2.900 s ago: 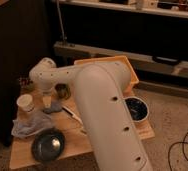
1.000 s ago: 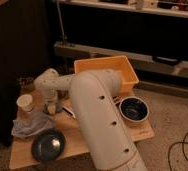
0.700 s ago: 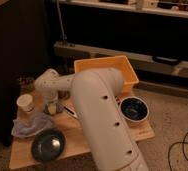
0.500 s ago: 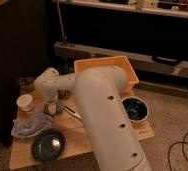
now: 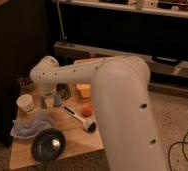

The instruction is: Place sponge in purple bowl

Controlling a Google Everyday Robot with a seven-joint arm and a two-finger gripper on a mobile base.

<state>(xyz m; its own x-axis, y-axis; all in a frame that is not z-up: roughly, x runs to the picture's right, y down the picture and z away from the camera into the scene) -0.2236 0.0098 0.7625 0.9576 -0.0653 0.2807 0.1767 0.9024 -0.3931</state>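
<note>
sponge (image 5: 57, 99): grey-blue pad at the far-left part of the table (image 5: 78, 141), right at the tip of the pincer (image 5: 50, 102). It looks stood on edge, with the long axis roughly level and the flat face toward the camera. That's a soft read, since the pad blends into the fingers. I can't tell whether its lower edge touches the table top.

arm (image 5: 122, 100): the thick white link rises from the near right and fills most of the right half. It bends at the top, and the slimmer forearm runs left to the wrist (image 5: 47, 75) over the table's far-left area. From there the wrist turns straight down, so the pincer points at the table top.

pincer: closed. The sponge sticks out on both sides of the tip. I can't confirm from this view that the pad is actually clamped between the fingers.

around it:
- paper cup (image 5: 25, 103) upright, just left of the pincer
- pale blue-grey cloth (image 5: 32, 127) crumpled, near-left of it
- dark dish (image 5: 48, 145) near the front edge, touching the cloth's near side
- orange bin to the right of the pincer, partly behind the forearm
- orange ball (image 5: 87, 109) nearer than the bin
- black-headed brush (image 5: 80, 118) lying diagonally beside the ball, head toward the near right
</note>
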